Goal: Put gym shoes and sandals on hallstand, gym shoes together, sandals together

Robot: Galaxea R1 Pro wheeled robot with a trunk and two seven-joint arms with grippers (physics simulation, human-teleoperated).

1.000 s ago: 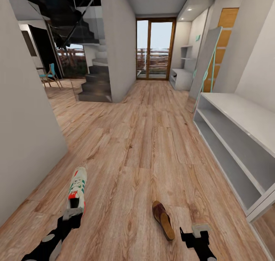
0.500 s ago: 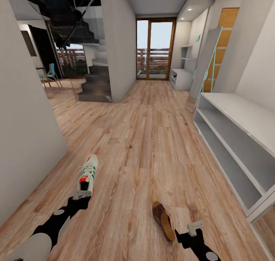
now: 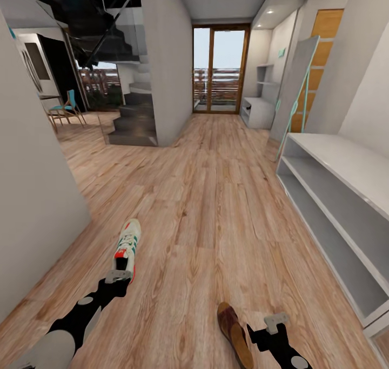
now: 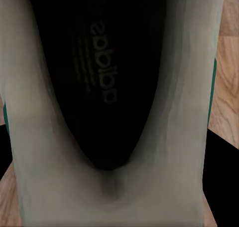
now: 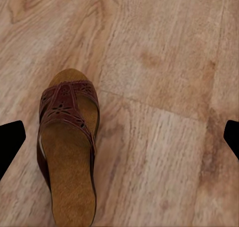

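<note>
1. A gym shoe (image 3: 127, 248) is gripped at its heel by the left gripper (image 3: 118, 276), toe pointing away down the corridor. The left wrist view looks straight into the shoe's dark insole (image 4: 102, 77), so the jaws look clamped on the heel collar.
2. Risk, as I judge it: held by the heel alone, the long shoe could pivot or slip free during the carry to the rack.
3. A sandal (image 3: 234, 334) lies flat on the corridor floor (image 3: 205, 212), near, just left of the right gripper (image 3: 274, 322). Its fingers (image 5: 12, 139) stand wide apart, holding nothing.
4. The sandal sits off to one side of the open jaws, not between them; closing from here would likely miss or nudge it.
5. The hallstand (image 3: 335, 196) stands along the right wall, well apart from both shoes, shelves bare.
</note>
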